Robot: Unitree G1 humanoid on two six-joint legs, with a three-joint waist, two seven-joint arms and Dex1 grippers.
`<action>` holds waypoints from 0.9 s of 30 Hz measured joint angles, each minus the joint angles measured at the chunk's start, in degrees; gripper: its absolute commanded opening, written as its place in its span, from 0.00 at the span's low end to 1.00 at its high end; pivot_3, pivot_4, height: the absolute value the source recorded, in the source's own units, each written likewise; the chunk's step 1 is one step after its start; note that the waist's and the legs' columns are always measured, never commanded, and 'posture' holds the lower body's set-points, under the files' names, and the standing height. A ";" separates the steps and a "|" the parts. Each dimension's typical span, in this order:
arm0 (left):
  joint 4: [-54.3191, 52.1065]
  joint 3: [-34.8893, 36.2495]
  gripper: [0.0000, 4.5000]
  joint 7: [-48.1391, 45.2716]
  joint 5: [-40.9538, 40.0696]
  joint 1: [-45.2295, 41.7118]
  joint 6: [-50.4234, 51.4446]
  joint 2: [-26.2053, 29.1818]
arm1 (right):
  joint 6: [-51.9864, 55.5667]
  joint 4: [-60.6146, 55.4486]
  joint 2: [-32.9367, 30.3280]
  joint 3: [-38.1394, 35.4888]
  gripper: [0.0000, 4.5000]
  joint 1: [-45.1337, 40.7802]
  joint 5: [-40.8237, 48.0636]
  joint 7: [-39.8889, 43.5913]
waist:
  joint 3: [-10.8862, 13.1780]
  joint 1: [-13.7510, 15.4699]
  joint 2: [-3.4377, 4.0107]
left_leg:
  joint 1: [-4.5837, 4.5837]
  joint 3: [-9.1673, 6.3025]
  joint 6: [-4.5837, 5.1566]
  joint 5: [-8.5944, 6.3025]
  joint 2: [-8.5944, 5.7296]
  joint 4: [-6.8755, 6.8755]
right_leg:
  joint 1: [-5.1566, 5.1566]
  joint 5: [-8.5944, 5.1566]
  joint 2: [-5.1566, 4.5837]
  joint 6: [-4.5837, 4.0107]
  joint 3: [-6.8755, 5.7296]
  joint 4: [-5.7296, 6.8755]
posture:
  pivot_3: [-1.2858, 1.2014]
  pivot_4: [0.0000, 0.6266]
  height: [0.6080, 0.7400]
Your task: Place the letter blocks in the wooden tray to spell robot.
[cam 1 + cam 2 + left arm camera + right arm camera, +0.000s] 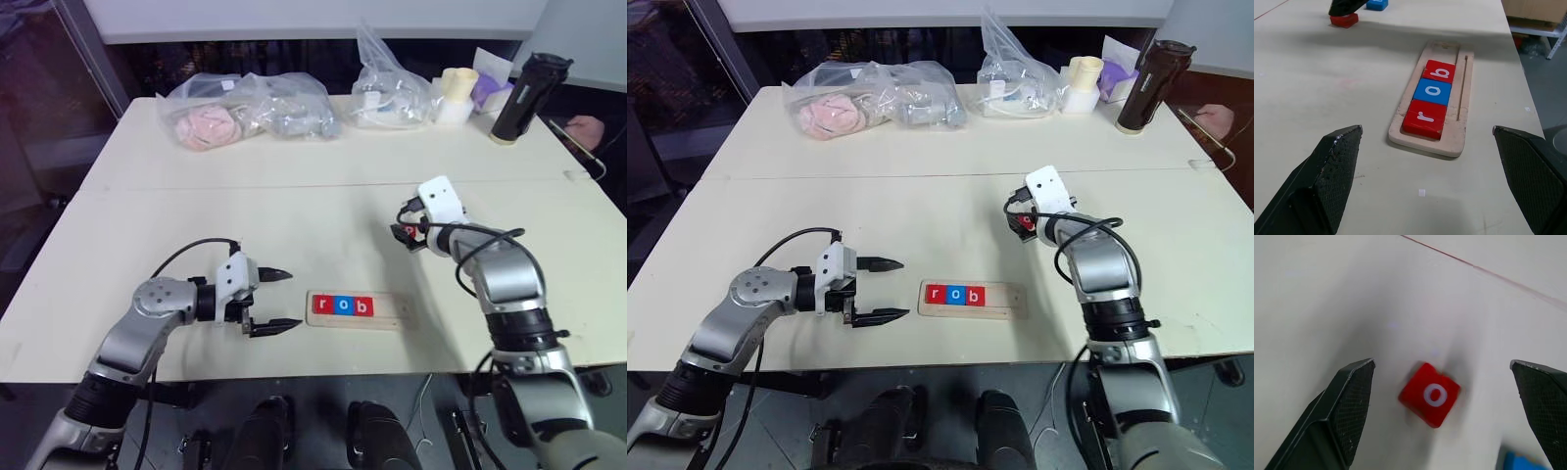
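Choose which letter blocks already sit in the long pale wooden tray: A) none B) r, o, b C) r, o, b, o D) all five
B: the long pale wooden tray holds a red r block, a blue o block and a red b block, with bare groove beyond.

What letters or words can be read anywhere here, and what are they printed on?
"r" on the red block in the wooden tray.
"o" on the blue block next to it.
"b" on the red block after that.
"o" on the loose red block on the table.
Nothing else is readable.
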 measured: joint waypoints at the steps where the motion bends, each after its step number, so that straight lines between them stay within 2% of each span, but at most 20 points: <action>1: 0.00 0.00 1.00 0.00 0.00 -0.01 0.00 -0.02 | 0.99 0.44 0.73 -0.56 0.99 -0.71 0.00 -1.16 | 0.00 -0.02 0.00 | 0.00 0.00 0.00 0.00 0.00 0.00 | -0.01 0.00 0.01 0.00 0.00 0.01 | 0.52 0.24 0.98; 9: 0.01 -0.01 1.00 0.09 0.01 -0.04 0.00 -0.23 | 7.70 3.84 6.02 -4.43 0.99 -2.35 1.87 -6.22 | -0.01 -0.34 0.01 | 0.00 0.18 0.02 0.02 -0.01 0.05 | -0.19 0.06 0.09 0.12 0.03 0.42 | 0.52 0.24 0.98; 16: 0.01 0.01 1.00 0.45 0.02 0.00 0.00 -0.43 | 6.78 6.88 8.14 -5.13 0.99 -3.88 2.47 -8.99 | -0.01 -1.08 0.01 | 0.19 0.20 0.03 0.02 0.00 0.08 | -0.12 0.02 0.15 0.05 0.06 0.58 | 0.52 0.24 0.98; 17: -0.02 0.00 1.00 0.53 0.03 -0.01 0.00 -0.47 | 6.94 7.63 8.71 -6.11 0.88 -4.35 2.86 -9.47 | -0.01 -1.30 0.01 | 0.19 0.20 0.04 0.03 0.00 0.08 | -0.11 0.02 0.16 0.05 0.06 0.58 | 0.52 0.24 0.98; 18: -0.02 0.00 1.00 0.59 0.03 -0.01 0.00 -0.48 | 7.00 8.15 8.95 -6.74 0.81 -4.67 3.28 -9.87 | -0.01 -1.38 0.01 | 0.21 0.20 0.04 0.03 0.00 0.09 | -0.10 0.02 0.16 0.06 0.07 0.59 | 0.52 0.24 0.98; 22: -0.02 0.00 1.00 0.78 0.03 0.04 0.00 -0.48 | 6.90 9.19 8.91 -8.52 0.35 -5.19 3.68 -11.46 | -0.01 -1.42 0.01 | 0.21 0.20 0.04 0.03 0.00 0.08 | -0.10 0.05 0.17 0.11 0.07 0.58 | 0.52 0.24 0.98; 24: -0.02 0.00 1.00 0.95 0.03 0.05 0.00 -0.48 | 6.88 9.28 8.89 -9.03 0.29 -5.23 4.10 -11.71 | -0.01 -1.46 0.01 | 0.21 0.20 0.04 0.03 0.00 0.08 | -0.10 0.08 0.18 0.17 0.08 0.59 | 0.52 0.24 0.98; 27: -0.11 -0.05 1.00 1.22 0.03 0.20 -0.01 -0.67 | 9.23 6.33 7.12 -7.50 0.29 -4.15 4.26 -10.89 | -0.01 -1.27 0.02 | 0.19 0.20 0.04 0.03 0.00 0.07 | -0.11 0.07 0.16 0.18 0.08 0.58 | 0.52 0.24 0.98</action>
